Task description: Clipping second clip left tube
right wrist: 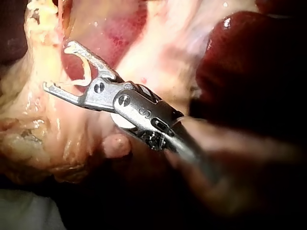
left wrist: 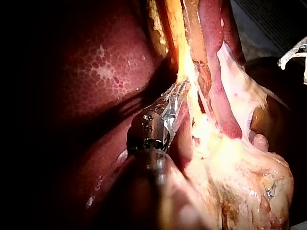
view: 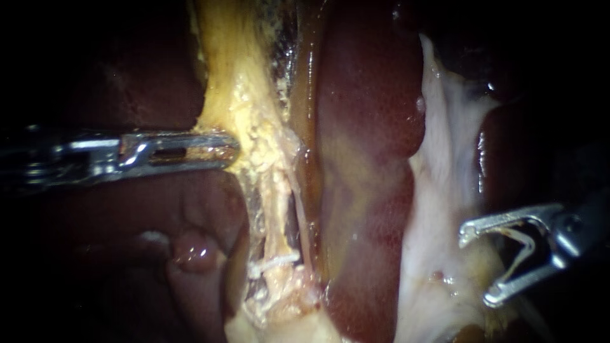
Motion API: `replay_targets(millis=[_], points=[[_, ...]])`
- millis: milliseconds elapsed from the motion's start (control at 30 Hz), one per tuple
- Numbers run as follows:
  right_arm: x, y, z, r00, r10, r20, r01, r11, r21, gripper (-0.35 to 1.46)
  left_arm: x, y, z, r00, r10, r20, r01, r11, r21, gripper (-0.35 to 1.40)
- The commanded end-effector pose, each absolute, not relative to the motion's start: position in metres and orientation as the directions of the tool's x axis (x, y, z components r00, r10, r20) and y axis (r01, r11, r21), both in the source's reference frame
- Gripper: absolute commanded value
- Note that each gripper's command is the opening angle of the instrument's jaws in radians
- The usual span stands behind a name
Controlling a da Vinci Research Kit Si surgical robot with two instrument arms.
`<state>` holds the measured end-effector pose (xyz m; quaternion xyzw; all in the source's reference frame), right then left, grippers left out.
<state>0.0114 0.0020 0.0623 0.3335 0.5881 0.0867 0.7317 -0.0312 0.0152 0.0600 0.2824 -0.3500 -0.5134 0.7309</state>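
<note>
Thin cream-coloured tube [view: 277,209] runs top to bottom just left of frame centre. It is bared, with a dark gap beside it, and a small white clip [view: 277,261] already crosses it at lower centre. Judged soft, slick, light and easily torn, so take it only across the bare stretch above that clip, square-on, with no pulling. Upward it merges into a yellow fatty band [view: 244,95]. The left instrument [view: 229,150], entering at mid left, holds that band with jaws closed on its edge. Right of the tube lies a dark red glossy liver lobe [view: 368,146], then a white filmy membrane [view: 448,171]. Right instrument [view: 476,267] sits at lower right, well apart from the tube, jaws spread wide and cradling a white V-shaped clip [view: 526,244] between them.
</note>
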Motion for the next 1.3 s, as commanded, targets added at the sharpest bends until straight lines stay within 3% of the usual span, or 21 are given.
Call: replay_targets(millis=[33,333,833,1300], points=[[0.0118,0.0018,0.0625,0.299,0.535,-0.79,0.259,0.752,0.607,0.59,-0.0311,0.0153,0.0595,0.215,-0.952,0.22,0.555,0.304,0.774,-0.35],[0.0167,0.0009,0.0662,0.394,0.589,-0.705,0.212,0.689,0.693,0.58,-0.0301,0.0157,0.0572,0.204,-0.951,0.233,0.557,0.309,0.771,-0.35],[0.0266,-0.0001,0.0704,0.413,0.645,-0.643,0.203,0.624,0.755,0.57,-0.0298,0.0156,0.0571,0.205,-0.951,0.233,0.557,0.309,0.771,-0.35],[0.0305,0.0014,0.0741,0.416,0.653,-0.632,0.183,0.621,0.762,0.56,-0.0298,0.0153,0.0561,0.207,-0.948,0.241,0.556,0.317,0.769,-0.35]])
